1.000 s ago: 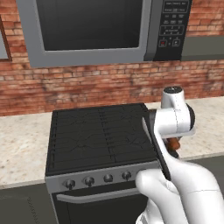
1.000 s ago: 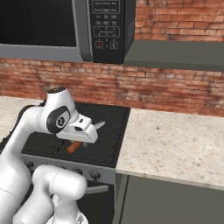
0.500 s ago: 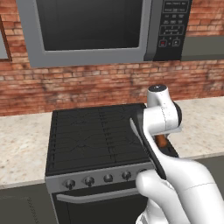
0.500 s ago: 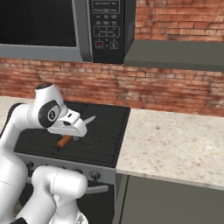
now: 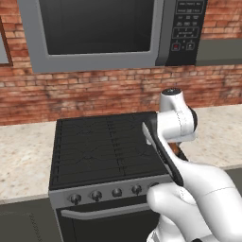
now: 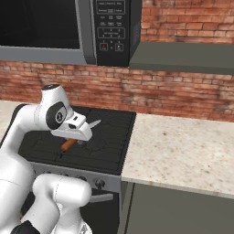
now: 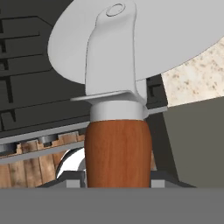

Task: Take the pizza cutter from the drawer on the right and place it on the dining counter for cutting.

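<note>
Beige speckled stone top (image 5: 23,156), far left of jaws, flanking stove; not the delivery surface.
Black stove (image 5: 101,146), left of and beneath jaws; grates bare, knob row along front edge.
Grey microwave (image 5: 99,33), above and behind jaws, on brick wall.
Gripper (image 6: 75,139), held above stove's surface in right base view, clamped on pizza cutter; fingertips showing on either side of handle in hand view.
Pizza cutter (image 7: 118,109), task item, between jaws: reddish-brown handle seated low in grip, pale collar and fork above it, round silver blade beyond, projecting away from hand. In right base view, handle end slanting out behind jaws, blade tip ahead of them.
Beige stone top (image 6: 183,151), right of jaws, beside stove; likewise part of stove run.
Dark charcoal cabinet front (image 6: 183,210), below and right of jaws; shut or ajar, cannot tell.

Step in hand, judged: carrying cutter off toward dining counter, extraction done, placement not yet done.
Handling notes, judged: keep clamp constant on smooth rounded handle, prone to twisting; carry blade high enough to miss grates and counter edge during swing; avoid sharp wrist turns; at dining counter, lower until blade or handle rests flat before parting jaws, well in from edge.
</note>
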